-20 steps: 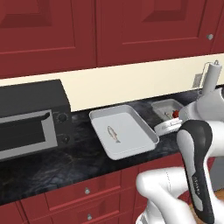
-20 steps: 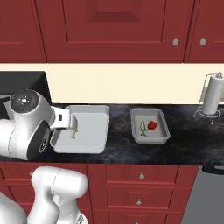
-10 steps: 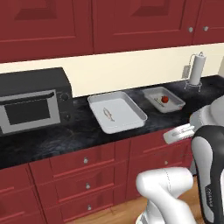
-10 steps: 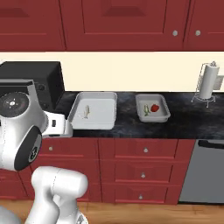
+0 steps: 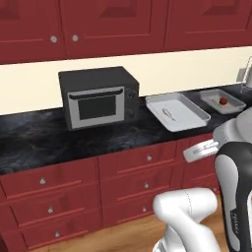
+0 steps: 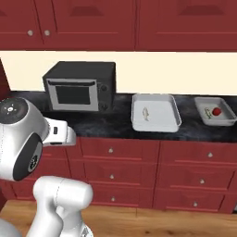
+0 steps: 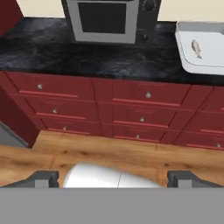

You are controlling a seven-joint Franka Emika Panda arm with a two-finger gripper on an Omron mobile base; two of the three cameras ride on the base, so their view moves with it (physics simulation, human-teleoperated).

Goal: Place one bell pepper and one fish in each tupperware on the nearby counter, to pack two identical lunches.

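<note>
Long black countertop (image 6: 111, 124) runs above the red drawers (image 6: 111, 166), and the dark toaster oven (image 6: 81, 88) sits on it at the left. Right of the oven lies the big tray (image 6: 175, 121) with one fish (image 6: 145, 113) inside. Further right, a smaller tray (image 6: 229, 121) holds a red pepper (image 6: 216, 111) beside what looks like a second fish (image 6: 208, 114), too small to be sure. In the hand view the jaws (image 7: 116, 177) stand wide apart, empty, over the wooden floor (image 7: 131, 155).

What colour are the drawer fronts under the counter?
Dark red drawers with small silver knobs, clearest in the hand view.
</note>
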